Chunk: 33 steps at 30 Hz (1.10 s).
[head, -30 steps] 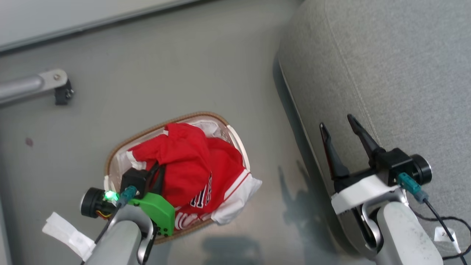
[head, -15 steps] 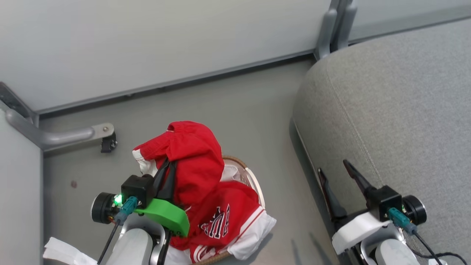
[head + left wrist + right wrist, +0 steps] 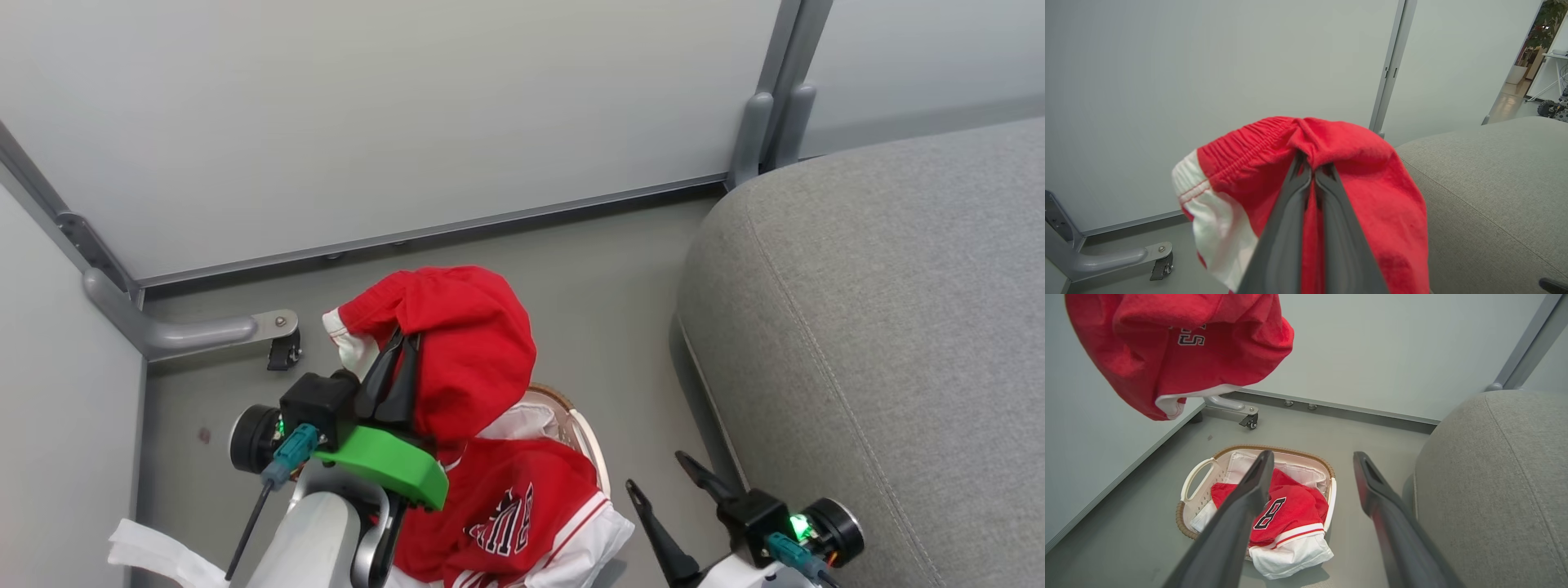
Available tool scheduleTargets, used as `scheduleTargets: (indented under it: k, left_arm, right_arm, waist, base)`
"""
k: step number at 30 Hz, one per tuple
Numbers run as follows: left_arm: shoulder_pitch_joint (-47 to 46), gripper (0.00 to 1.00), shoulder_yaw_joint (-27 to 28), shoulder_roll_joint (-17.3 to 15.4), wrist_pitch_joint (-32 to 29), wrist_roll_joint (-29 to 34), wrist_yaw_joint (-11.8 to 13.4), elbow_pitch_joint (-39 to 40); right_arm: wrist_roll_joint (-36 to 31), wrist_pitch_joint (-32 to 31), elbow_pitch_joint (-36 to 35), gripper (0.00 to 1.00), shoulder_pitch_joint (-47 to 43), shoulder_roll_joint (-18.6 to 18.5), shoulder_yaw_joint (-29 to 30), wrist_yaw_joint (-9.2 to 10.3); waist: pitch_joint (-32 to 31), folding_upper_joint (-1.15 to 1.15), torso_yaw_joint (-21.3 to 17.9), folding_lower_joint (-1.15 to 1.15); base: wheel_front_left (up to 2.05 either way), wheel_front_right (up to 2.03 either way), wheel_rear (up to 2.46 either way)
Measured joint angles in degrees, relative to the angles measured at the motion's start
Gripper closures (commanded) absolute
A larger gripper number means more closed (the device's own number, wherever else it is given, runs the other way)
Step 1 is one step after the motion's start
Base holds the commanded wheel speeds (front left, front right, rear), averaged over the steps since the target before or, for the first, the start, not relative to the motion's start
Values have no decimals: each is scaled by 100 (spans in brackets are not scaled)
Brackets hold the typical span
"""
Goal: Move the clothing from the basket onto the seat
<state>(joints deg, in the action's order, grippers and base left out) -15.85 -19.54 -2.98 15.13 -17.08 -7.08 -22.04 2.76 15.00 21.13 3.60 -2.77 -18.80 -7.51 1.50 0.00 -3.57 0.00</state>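
Head view: left gripper [image 3: 402, 339] clamped on red white-trimmed garment [image 3: 465, 343], raised above off-white perforated plastic basket [image 3: 1197, 482], not yet over large grey woven-fabric seat [image 3: 882, 327]; second red lettered jersey [image 3: 1286, 510] lies in basket; right gripper [image 3: 653, 471] spread, empty.

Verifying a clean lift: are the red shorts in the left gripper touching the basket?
Apart. In the right wrist view the red shorts hang high above the basket, with bare wall and floor showing between them.
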Motion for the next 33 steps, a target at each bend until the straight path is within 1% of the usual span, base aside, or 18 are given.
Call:
scheduleTargets:
  k: [4, 7, 9, 11, 15, 18, 25, 33]
  left_arm:
    - [-43, 100, -179, 9, 0, -60, -5, 41]
    - [-75, 100, -301, 11, 0, -114, -5, 66]
    - [-108, 100, -366, 11, 0, -157, -5, 66]
    - [-126, 100, -448, 12, 0, -187, -5, 65]
    - [-159, 100, -576, 12, 0, -245, -15, 55]
    - [-197, 100, -642, 14, 0, -257, -18, 43]
    - [-247, 100, -732, 12, 0, -240, -19, 29]
    - [-271, 100, -881, 12, 0, -250, -19, 24]
  right_arm:
    - [196, 0, 89, 0, 333, -3, -556, 0]
    - [181, 0, 155, 0, 686, 3, -934, 0]
    - [198, 0, 215, 0, 927, 5, -1099, 0]
    - [460, 0, 305, 0, 1102, 1, -1273, 0]
    - [695, 0, 435, 0, 1431, 2, -1555, 0]
    - [701, 0, 445, 0, 1571, 1, -1581, 0]
    - [902, 0, 453, 0, 1597, 0, -1657, 0]
    - [723, 0, 354, 0, 1706, -2, -1578, 0]
  waist:
    - [-1, 0, 98, 0]
    - [27, 0, 154, 0]
    - [46, 0, 188, 0]
    - [63, 0, 228, 0]
    - [94, 0, 313, 0]
    - [124, 0, 366, 0]
    - [186, 0, 430, 0]
    - [228, 0, 443, 0]
  base:
    - [0, 0, 0]
    - [0, 0, 0]
    - [0, 0, 0]
    - [0, 0, 0]
    - [0, 0, 0]
    - [0, 0, 0]
    - [0, 0, 0]
    - [0, 0, 0]
